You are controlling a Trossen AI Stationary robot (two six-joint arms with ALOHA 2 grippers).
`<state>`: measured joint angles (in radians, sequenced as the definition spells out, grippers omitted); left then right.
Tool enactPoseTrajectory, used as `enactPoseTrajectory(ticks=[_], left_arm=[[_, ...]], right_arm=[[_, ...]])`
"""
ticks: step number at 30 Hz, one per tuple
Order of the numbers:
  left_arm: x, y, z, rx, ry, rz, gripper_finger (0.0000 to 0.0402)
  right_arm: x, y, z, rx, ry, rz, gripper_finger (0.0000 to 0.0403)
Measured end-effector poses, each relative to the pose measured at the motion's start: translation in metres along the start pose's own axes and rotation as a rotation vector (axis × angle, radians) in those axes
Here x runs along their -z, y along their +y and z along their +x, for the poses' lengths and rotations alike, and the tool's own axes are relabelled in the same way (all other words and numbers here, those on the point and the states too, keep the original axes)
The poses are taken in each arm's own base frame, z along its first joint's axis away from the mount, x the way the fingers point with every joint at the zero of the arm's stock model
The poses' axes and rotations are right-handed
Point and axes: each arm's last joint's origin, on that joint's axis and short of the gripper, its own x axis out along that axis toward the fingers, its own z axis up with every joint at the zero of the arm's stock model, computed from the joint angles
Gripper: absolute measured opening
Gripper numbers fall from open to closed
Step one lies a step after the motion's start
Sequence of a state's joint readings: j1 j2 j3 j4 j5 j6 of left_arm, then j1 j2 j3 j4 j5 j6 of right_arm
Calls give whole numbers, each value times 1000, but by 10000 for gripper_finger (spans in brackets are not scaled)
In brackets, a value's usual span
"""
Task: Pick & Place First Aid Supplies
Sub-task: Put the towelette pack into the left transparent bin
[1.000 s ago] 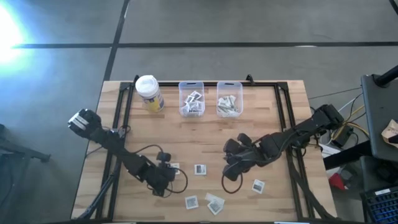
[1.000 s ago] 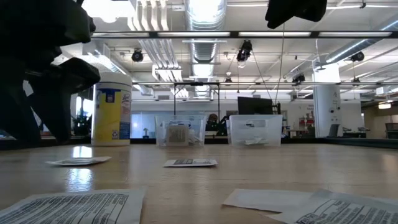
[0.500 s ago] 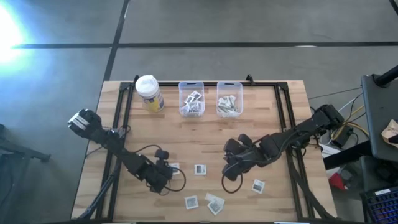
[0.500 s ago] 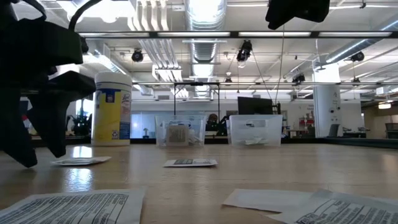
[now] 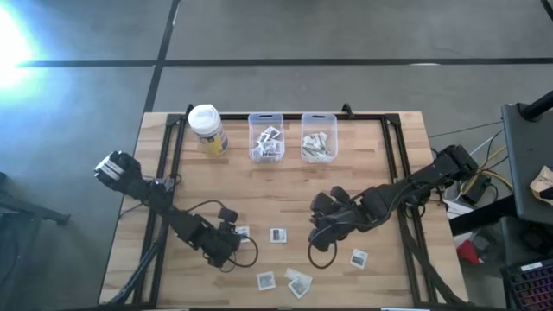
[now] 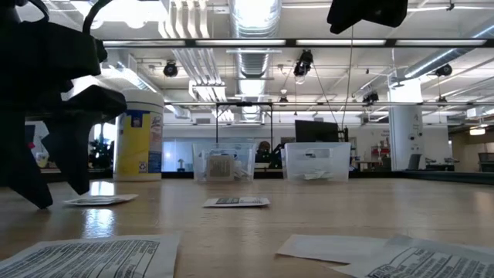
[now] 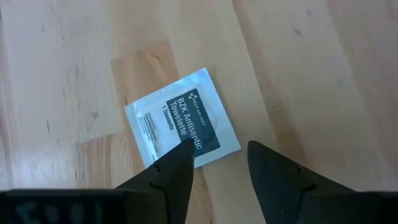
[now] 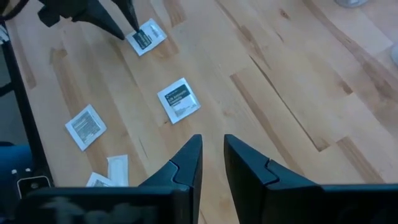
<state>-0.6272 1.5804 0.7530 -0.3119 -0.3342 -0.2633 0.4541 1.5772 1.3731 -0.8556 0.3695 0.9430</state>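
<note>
The right gripper [image 8: 211,155] hangs above the bare wooden surface [image 8: 280,81], its two dark fingers [image 8: 186,163] standing a narrow gap apart with nothing between them. Beyond the fingertips lies a square white packet [image 8: 179,100] with a dark printed patch, flat on the planks. Farther on, the left gripper [image 8: 127,25] reaches down over another square packet [image 8: 146,37], its dark tips just at that packet's edge. Nearer the surface's edge, beside a dark frame rail [image 8: 18,74], rests a third square packet [image 8: 86,126], and close to it a narrow white strip [image 8: 116,169], with one more packet [image 8: 96,180] partly hidden.
</note>
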Motion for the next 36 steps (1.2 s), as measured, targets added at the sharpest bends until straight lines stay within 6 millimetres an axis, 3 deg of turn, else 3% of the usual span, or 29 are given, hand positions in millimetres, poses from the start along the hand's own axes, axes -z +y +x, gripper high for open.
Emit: enactPoseTrajectory(ticks=[16,36], left_arm=[[10,14,12,8,-3,-43,156],[30,29,27,-18,-52,-200,8]], right_arm=[[-1,1,0,-7,-5,4,59],[-3,4,0,-41,-29,19,60]])
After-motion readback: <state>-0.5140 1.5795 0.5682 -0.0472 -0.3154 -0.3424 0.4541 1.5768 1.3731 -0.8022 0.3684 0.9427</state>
